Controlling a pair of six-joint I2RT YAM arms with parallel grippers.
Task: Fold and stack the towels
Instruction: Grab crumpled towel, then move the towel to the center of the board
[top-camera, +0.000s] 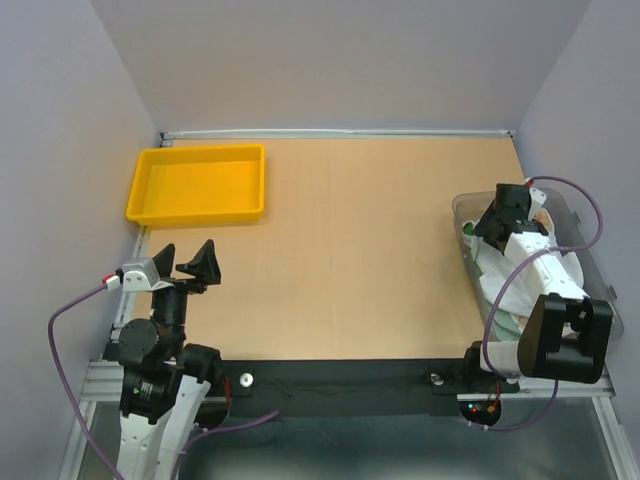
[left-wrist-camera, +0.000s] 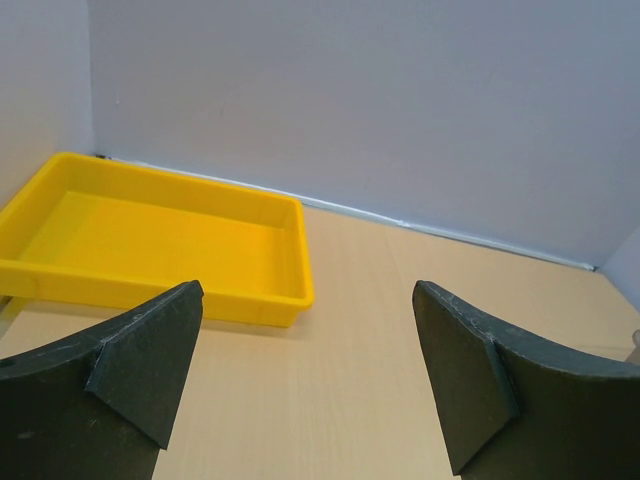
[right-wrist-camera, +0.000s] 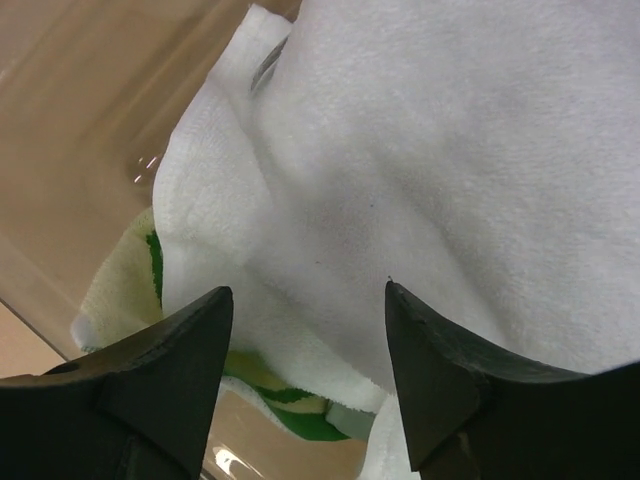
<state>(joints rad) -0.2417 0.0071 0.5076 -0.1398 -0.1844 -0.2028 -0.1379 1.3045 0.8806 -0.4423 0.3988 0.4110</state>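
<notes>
Right gripper (right-wrist-camera: 307, 290) was poised, jaws spread, over white towel (right-wrist-camera: 450, 150) in right-side bin (top-camera: 461, 206); pickup step judged underway; closing on cloth required next.

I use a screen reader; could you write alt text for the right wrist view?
The right gripper, jaws open, hovers over a plain white towel heaped in a clear plastic bin. A green-striped cloth peeks out beneath the towel.

- Yellow rectangular plastic tray (top-camera: 195, 213): far left of the wooden surface (top-camera: 360, 260).
- Clear plastic bin (top-camera: 462, 204): right edge, soft cloth towels (top-camera: 493, 272) piled in it.
- Left hand (top-camera: 187, 250): before the tray.
- Right hand (top-camera: 488, 226): above the towels.
</notes>
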